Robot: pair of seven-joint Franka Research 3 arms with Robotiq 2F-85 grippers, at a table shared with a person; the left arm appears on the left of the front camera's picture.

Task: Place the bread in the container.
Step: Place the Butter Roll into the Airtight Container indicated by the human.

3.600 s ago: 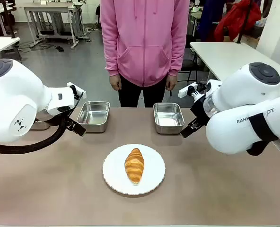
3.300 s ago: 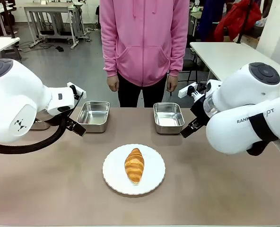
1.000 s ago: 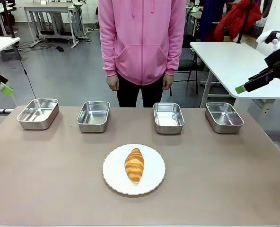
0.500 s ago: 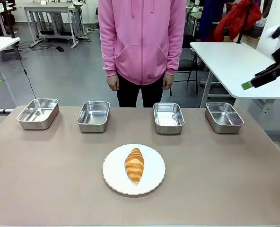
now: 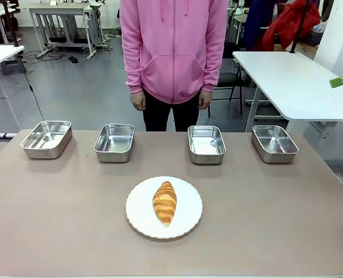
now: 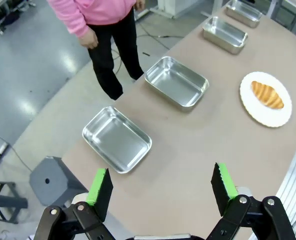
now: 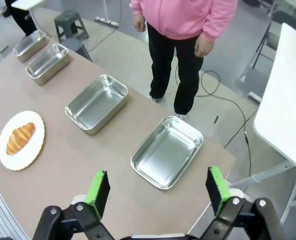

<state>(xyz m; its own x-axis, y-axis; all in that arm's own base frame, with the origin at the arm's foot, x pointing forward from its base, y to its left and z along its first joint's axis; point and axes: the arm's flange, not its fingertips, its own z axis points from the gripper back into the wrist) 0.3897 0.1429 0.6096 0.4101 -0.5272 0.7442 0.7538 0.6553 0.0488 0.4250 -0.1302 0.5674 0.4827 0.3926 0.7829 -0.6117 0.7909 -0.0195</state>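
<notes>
Left claw (image 6: 160, 182) and right claw (image 7: 157, 186) are gaping wide, far from bread (image 5: 164, 202); four look-alike trays (image 5: 207, 158) are inviting wrong placement.

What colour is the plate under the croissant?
White, plain, with a scalloped rim; the front view shows the plate best.

Wrist cameras high over shared table (image 6: 188, 150)

No writing can be read anywhere in the three views. No label, brand mark, number or sign is legible on any surface.
</notes>
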